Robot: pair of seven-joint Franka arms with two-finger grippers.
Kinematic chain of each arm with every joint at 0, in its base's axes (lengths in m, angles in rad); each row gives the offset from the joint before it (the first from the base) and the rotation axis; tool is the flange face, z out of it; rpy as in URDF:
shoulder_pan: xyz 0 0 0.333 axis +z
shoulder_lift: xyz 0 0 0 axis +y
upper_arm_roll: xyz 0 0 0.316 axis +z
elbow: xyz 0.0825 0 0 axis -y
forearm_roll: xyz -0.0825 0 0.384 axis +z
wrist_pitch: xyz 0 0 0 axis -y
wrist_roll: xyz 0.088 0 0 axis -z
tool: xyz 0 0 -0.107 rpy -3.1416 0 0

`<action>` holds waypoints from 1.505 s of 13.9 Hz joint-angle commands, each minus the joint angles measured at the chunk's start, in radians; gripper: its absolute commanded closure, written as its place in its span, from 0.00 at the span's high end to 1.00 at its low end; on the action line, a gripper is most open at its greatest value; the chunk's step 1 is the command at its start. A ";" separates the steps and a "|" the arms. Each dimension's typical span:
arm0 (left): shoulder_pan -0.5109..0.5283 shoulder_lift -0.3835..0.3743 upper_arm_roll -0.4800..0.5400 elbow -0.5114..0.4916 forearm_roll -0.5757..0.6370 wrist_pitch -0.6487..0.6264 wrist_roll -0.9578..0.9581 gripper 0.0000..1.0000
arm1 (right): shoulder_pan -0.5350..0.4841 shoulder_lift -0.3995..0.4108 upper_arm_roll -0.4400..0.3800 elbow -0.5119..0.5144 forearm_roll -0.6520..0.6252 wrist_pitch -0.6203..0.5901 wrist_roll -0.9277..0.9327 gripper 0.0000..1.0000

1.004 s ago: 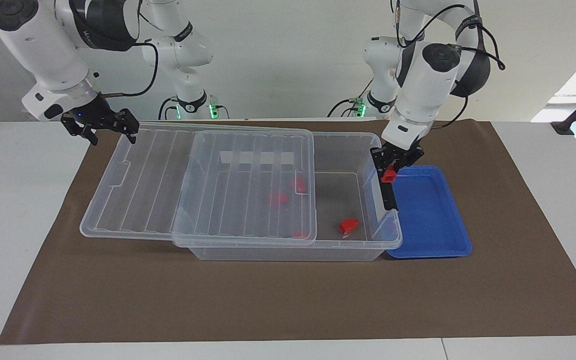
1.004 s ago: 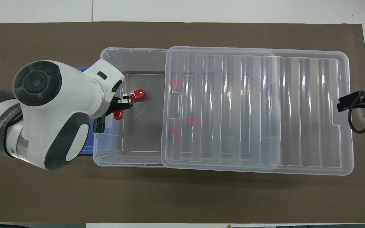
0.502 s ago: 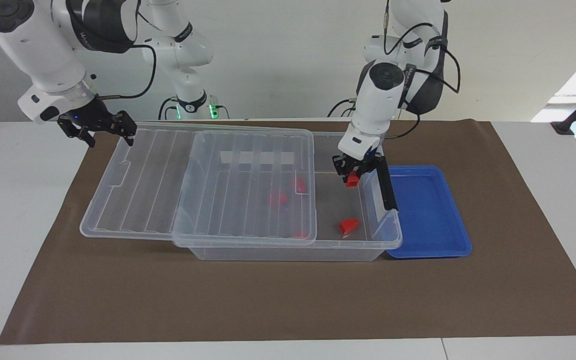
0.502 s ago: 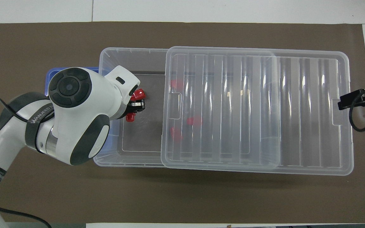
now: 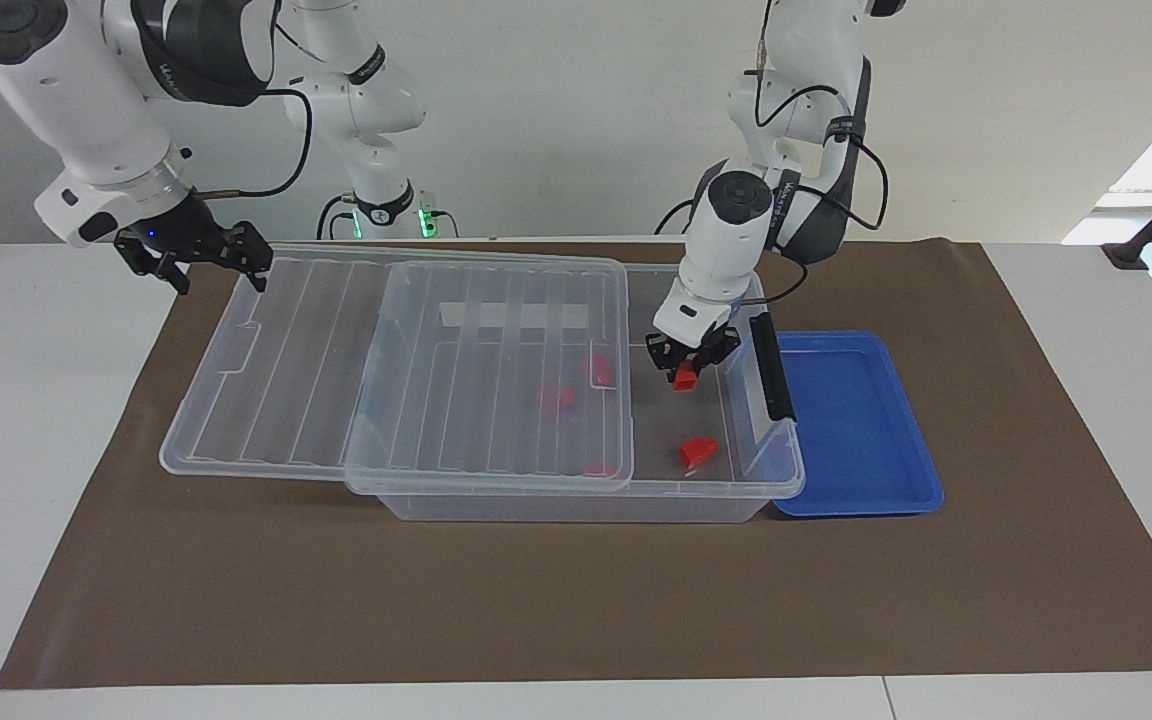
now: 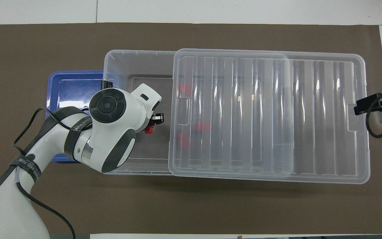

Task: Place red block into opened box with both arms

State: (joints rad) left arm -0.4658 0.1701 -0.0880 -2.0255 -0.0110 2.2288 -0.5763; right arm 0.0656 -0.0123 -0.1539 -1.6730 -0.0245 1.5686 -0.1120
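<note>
My left gripper (image 5: 686,368) (image 6: 151,124) is shut on a small red block (image 5: 683,377) (image 6: 149,130) and hangs over the uncovered part of the clear box (image 5: 736,490) (image 6: 111,59). The ribbed lid (image 5: 316,350) (image 6: 264,113) lies slid toward the right arm's end, overhanging the box there. One more red block (image 5: 698,451) lies on the uncovered floor, and others (image 5: 557,397) (image 6: 203,126) show through the lid. My right gripper (image 5: 206,255) (image 6: 365,107) waits open at the lid's overhanging end; whether it touches the lid I cannot tell.
A shallow blue tray (image 5: 856,420) (image 6: 68,89) lies beside the box at the left arm's end, with nothing visible in it. The box's black latch handle (image 5: 771,365) stands on the end wall next to the tray. A brown mat (image 5: 536,600) covers the table.
My left gripper carried the red block from above the box's end wall by the tray to over the uncovered floor, and lower. The right gripper has barely moved.
</note>
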 commanded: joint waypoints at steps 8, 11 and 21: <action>-0.024 0.032 0.013 -0.065 0.012 0.097 -0.043 0.96 | -0.003 0.003 -0.003 0.012 0.011 -0.013 0.005 1.00; -0.019 0.013 0.013 -0.055 0.012 0.075 -0.042 1.00 | -0.003 0.003 -0.003 0.012 0.009 -0.013 0.005 1.00; 0.081 -0.286 0.030 0.024 0.012 -0.302 0.065 1.00 | 0.008 0.000 -0.003 0.001 -0.009 0.026 -0.005 1.00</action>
State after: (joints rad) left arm -0.4143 -0.0447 -0.0603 -1.9929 -0.0106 2.0022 -0.5591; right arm 0.0661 -0.0123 -0.1540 -1.6731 -0.0247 1.5730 -0.1120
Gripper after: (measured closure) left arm 0.000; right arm 0.000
